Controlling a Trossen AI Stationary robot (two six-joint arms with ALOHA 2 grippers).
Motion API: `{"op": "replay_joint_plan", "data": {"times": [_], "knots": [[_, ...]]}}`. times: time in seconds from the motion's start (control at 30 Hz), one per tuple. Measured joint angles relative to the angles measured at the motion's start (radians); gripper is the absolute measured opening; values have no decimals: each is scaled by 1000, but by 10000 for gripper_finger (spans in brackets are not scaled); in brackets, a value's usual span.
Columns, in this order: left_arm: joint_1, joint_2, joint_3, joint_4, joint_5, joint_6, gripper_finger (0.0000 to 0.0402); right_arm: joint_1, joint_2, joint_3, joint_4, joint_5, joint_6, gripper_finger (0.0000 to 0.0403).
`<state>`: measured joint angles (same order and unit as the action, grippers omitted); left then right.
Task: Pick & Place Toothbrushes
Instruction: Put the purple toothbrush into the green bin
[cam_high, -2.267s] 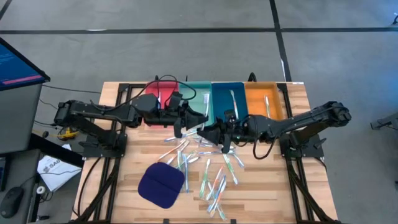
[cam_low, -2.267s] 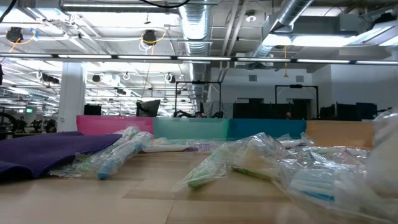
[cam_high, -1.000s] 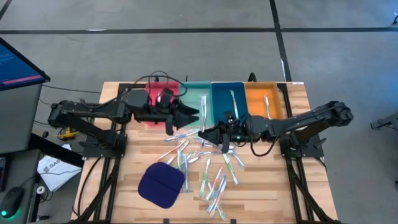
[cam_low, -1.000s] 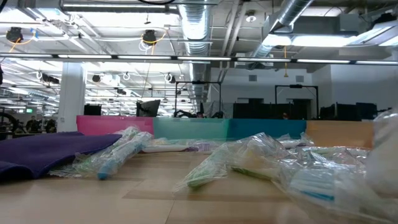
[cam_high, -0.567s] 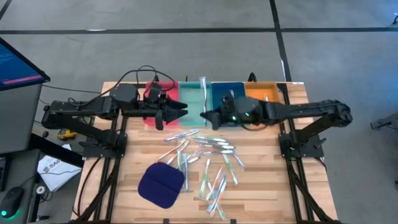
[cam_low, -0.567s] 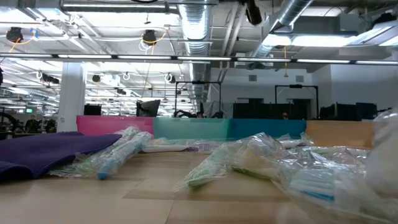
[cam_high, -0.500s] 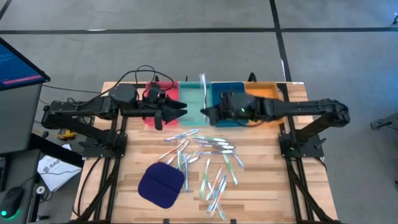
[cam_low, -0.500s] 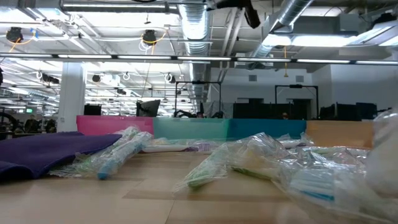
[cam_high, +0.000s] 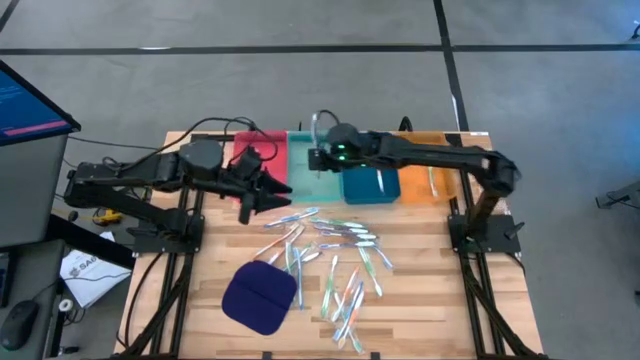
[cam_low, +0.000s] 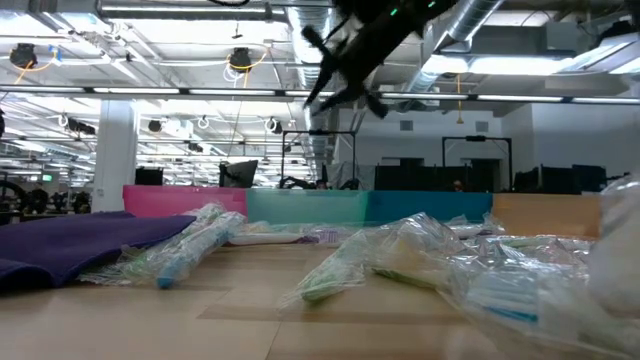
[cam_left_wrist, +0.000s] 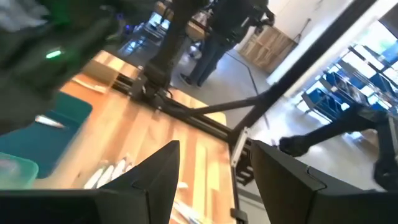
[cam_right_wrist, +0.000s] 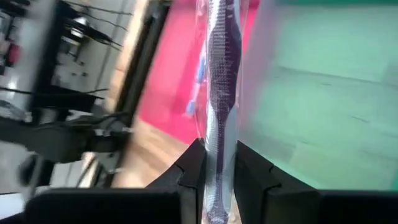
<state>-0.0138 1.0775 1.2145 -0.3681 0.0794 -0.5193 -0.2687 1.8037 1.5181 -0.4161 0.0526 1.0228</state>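
While the right tool (cam_high: 318, 158) pinches one wrapped toothbrush (cam_right_wrist: 219, 93) above the teal tray (cam_high: 308, 172), apparently, lower before release. Left tool (cam_high: 268, 190), fingers spread, empty, beside red tray (cam_high: 246, 152); remaining toothbrushes (cam_high: 335, 262) on worktop (cam_high: 420, 300).

Your right arm reaches in from the right side of the table toward the far middle, its right gripper (cam_high: 318, 158) raised above the table top, and in the right wrist view its fingers (cam_right_wrist: 191, 175) are pinched onto a toothbrush (cam_right_wrist: 219, 93) that stands up between them. Your left arm stretches high from the left side, the left gripper (cam_high: 268, 187) near the far middle of the table, just beside the right one. Its fingers (cam_left_wrist: 155, 180) stand parted with nothing between them.
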Motion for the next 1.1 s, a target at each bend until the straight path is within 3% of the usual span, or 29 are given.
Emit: {"op": "replay_joint_plan", "data": {"times": [0.37, 0.6, 0.83, 1.1], "knots": [[-43, -92, 0, -8, -28, 10, 191, -49, 359, 414, -418, 22, -2, 53], [-73, -96, 0, -4, -54, 14, 191, -76, 527, 634, -514, -26, -32, 53], [-120, -94, 0, -6, -116, 7, 191, -80, 636, 718, -573, -70, -26, 54], [-162, -94, 0, -6, -173, -9, 191, -77, 642, 719, -562, -58, 4, 54]]}}
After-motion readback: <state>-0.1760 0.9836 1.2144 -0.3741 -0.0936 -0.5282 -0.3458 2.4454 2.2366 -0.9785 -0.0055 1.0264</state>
